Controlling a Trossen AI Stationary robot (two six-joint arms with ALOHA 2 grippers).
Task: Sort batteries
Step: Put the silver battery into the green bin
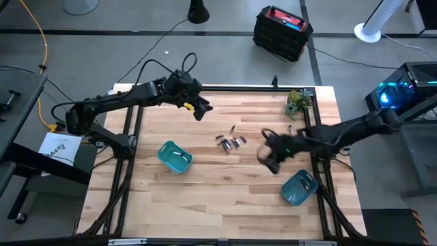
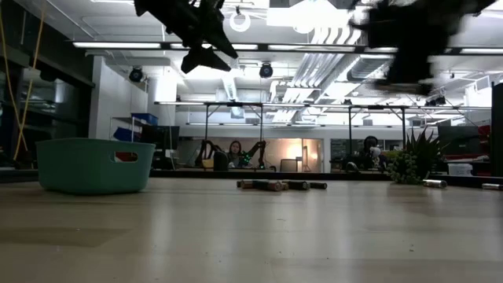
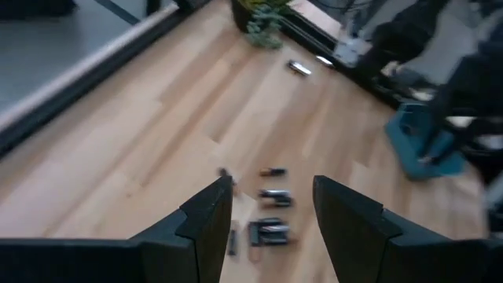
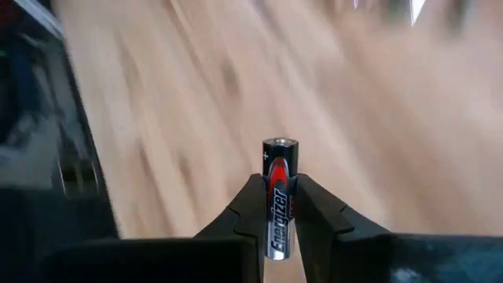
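- Left teal bin (image 1: 175, 156): we see it left of centre, with a pale item or two inside; it sits nearer the left arm than the right.
- Left gripper (image 1: 202, 109): it hangs above the far-left part of the table, fingers part open and holding nothing. In its wrist view the loose cells lie straight ahead between the fingers.
- Loose batteries (image 1: 230, 141): a small cluster rests on the wooden table (image 1: 225, 198) at mid-table, between the two arms, their axes pointing various ways; two more cells (image 3: 308, 64) lie far right near the small plant (image 1: 295, 101).
- Right gripper (image 1: 268, 156): it is right of the cluster, raised, and pinched on one AA battery (image 4: 280, 191), whose long axis runs along the fingers with its tip poking out ahead.
- Right teal bin (image 1: 299, 188): it lies just to the near-right of the right gripper, well apart from the left arm. We judge the coming move turns on carrying the cell that way and over the bin's rim.
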